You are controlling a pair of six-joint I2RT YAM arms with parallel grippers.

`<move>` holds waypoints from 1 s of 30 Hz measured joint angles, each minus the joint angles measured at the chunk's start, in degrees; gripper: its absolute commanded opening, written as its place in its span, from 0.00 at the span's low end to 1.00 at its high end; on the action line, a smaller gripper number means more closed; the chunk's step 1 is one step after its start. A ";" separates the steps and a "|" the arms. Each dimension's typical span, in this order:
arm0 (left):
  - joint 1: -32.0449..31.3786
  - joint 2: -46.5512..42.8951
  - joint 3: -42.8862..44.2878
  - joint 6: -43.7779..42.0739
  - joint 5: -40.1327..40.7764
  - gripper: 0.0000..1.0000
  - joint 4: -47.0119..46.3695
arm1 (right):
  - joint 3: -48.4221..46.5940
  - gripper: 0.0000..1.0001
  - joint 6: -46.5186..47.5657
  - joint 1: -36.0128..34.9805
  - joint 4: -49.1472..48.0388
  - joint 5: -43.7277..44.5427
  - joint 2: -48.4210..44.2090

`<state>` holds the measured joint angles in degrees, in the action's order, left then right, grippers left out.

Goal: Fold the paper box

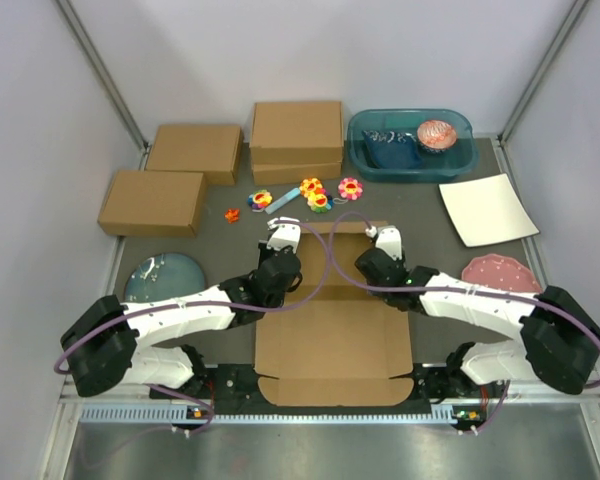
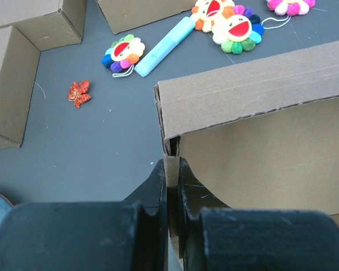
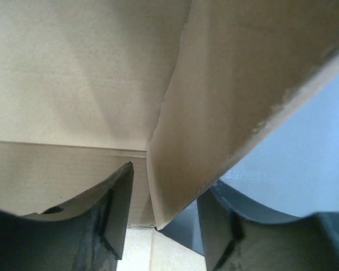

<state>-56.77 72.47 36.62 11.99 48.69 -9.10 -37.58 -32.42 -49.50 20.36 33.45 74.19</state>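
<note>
paper box (image 1: 330, 340): brown die-cut sheet, centre of the dark counter (image 1: 220, 245), between the two arms. Near half lies flat, near edge by the arm bases. Far end has its walls partly raised.
left pincer (image 2: 170, 169): clenched on the box's left side wall, right at the far-left corner. Thin cardboard edge pinched between both fingers. Far wall rises just beyond it, top strip folded over.
right pincer (image 3: 168, 183): released. Jaws stand apart with a box flap hanging between them. Clear gap on one side; on the other the flap runs close to the finger, contact cannot be told. Sits at the box's far-right corner in the top view.
other boxes: four made-up brown cardboard boxes (image 1: 193, 152) at the far left and far centre, well apart from the sheet.
small items: flower plush toys (image 1: 315, 192), a light-blue stick (image 1: 282, 202) and a small red piece (image 1: 232, 213) on the counter just beyond the far wall.
teal bin (image 1: 460, 160): far right, patterned bowl (image 1: 438, 134) inside.
plates: white square sheet (image 1: 487, 209) far right, pink plate (image 1: 501, 272) beside the right arm, blue-grey plate (image 1: 163, 278) beside the left arm.
</note>
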 measured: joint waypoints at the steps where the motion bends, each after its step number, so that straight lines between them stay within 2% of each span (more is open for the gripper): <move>1: -0.04 0.00 0.00 -0.02 -0.02 0.00 -0.09 | 0.04 0.56 0.20 -0.17 0.57 -0.28 -0.66; 5: -0.20 0.00 -0.09 -0.04 -0.04 0.00 -0.42 | -0.02 0.60 0.98 -0.37 0.72 -0.52 -4.52; 10: -0.28 0.00 -0.39 -0.04 -0.04 0.00 -0.76 | -2.32 0.59 2.56 -0.20 0.68 0.63 -6.32; 16: -0.28 0.00 -0.42 -0.07 -0.35 0.00 -0.87 | -3.34 0.49 4.57 2.78 -2.10 1.51 -6.12; 19: -0.31 0.00 -0.42 -0.07 -0.63 0.00 -0.94 | -3.34 0.35 5.64 4.57 -3.65 1.53 -5.38; 20: -0.31 0.00 -0.42 -0.07 -0.74 0.00 -0.96 | -3.37 0.19 6.03 5.07 -4.52 1.57 -4.57; 22: -0.33 0.00 -0.42 -0.09 -0.90 0.00 -0.98 | -3.37 0.00 6.91 5.33 -5.18 1.66 -3.08; 28: -0.33 0.00 -0.85 0.11 -0.76 0.00 -0.33 | -3.34 0.00 6.43 5.79 -6.60 2.71 -1.90; 29: -0.33 0.00 -0.85 0.11 -0.72 0.00 -0.33 | -3.32 0.13 6.43 5.79 -6.64 2.71 -1.90; 30: -0.33 0.00 -0.85 0.13 -0.70 0.00 -0.33 | -3.26 0.17 6.40 5.79 -6.73 2.71 -1.92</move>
<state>-57.10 72.47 35.77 12.12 47.99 -9.43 -40.84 -26.02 -43.70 13.63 36.16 72.27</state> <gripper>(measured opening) 0.058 0.033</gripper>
